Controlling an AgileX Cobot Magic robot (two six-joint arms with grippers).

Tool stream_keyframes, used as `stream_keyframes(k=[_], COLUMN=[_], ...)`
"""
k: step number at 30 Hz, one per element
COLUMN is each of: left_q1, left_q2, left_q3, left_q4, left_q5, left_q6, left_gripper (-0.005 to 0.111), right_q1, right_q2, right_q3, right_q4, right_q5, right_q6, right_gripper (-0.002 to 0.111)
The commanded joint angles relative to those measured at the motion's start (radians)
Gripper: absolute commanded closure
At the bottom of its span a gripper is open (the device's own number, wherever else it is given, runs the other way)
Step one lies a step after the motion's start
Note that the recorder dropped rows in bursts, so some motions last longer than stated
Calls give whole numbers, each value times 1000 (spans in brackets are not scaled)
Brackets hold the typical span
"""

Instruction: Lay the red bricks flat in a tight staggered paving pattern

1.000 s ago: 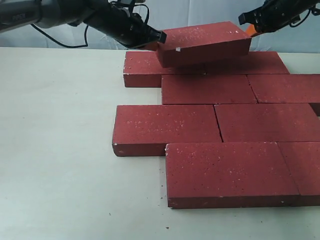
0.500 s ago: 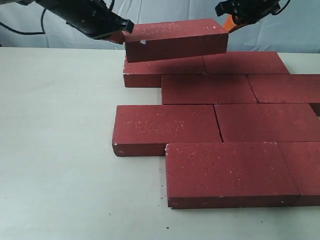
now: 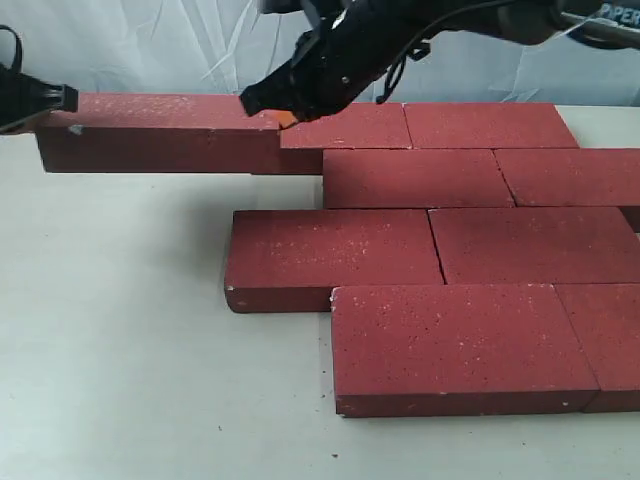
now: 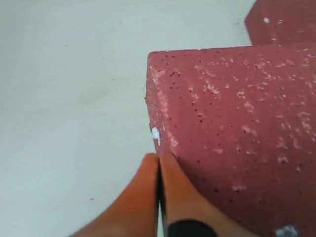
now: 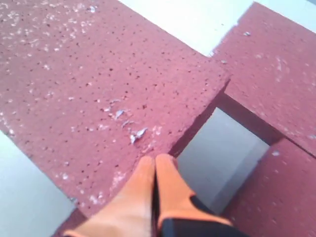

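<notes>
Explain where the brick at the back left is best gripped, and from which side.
By its two short ends, one hand pressing inward from each side. The brick looks too broad and thick for one hand to span, while its end faces are flat and square. The left hand and right hand, both shut, meet it there now.

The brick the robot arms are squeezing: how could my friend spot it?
Look at the white table, at the patch of dark-red rectangular paving bricks. At its far left end one brick juts out alone. Only it is pressed between the left gripper and right gripper.
</notes>
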Motion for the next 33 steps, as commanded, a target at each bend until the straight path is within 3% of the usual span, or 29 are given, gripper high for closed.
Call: stream_keyframes(k=[1, 7, 18, 29, 33], left_q1=[18, 89, 96, 225, 229], left_q2=[-12, 29, 148, 149, 149], left_q3=[35, 90, 151, 153, 153], left_q4=[-72, -8, 2, 28, -3], left_q5=[9, -119, -285, -309, -266], left_q6=[-1, -3, -1, -3, -3], left_gripper=[107, 107, 107, 107, 107], right_q1=[105, 128, 127, 127, 127], right_q2=[80, 255, 332, 332, 330], right_q3=[-6, -172, -265, -265, -265], right_q4=[159, 161, -35, -133, -225], right_q5=[-170, -178, -132, 35, 16], right_q6=[9, 2, 14, 22, 89], right_gripper=[109, 109, 109, 109, 109])
